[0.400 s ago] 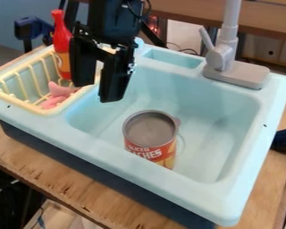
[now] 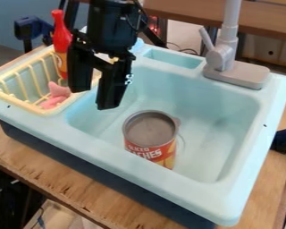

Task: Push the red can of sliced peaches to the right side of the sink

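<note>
Camera view, with twelve o'clock at the top edge: the black gripper (image 2: 94, 99) comes down from the eleven o'clock side and hangs at the left part of the light blue sink (image 2: 214, 134), close to the divider beside the rack. Its two fingers stand wide apart, with sink surface showing through the gap between them.

The can (image 2: 150, 142) stands upright in the basin, toward seven o'clock from the basin's middle and well apart from the gripper, at between four and five o'clock from the fingertips. It has a grey top and a red label with orange low down (a small tab juts from its rim at about three o'clock).

At ten o'clock from the gripper is a cream wire rack (image 2: 43, 110), set into the sink unit. A pink toy piece (image 2: 57, 91) lies in it, toward its four o'clock side, and a red bottle (image 2: 61, 38) stands upright at its one o'clock side, just beside the gripper. The grey faucet (image 2: 236, 74) rises from the sink's far rim at two o'clock from the can, its lever tilted toward eleven. A shallow recess (image 2: 174, 58) is sunk in the same rim, at one o'clock from the can. The unit sits on a wooden table (image 2: 35, 156).
</note>
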Action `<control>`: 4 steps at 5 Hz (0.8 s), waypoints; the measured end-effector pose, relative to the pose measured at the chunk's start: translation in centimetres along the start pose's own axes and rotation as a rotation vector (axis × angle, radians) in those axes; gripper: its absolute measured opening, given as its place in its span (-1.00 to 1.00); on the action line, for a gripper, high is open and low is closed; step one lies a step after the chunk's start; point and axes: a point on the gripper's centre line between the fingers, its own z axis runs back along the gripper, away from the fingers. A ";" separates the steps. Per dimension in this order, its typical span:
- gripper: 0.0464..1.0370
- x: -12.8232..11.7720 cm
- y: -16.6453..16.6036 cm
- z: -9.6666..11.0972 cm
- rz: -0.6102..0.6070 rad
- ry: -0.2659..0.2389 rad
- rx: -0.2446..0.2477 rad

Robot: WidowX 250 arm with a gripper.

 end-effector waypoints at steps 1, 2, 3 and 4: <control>0.93 0.6 0.3 0.3 0.011 -0.031 0.095; 0.93 0.5 1.1 0.4 0.041 -0.012 0.178; 0.93 1.4 1.2 0.2 0.061 0.014 0.234; 0.93 2.1 1.1 -0.3 0.078 0.055 0.276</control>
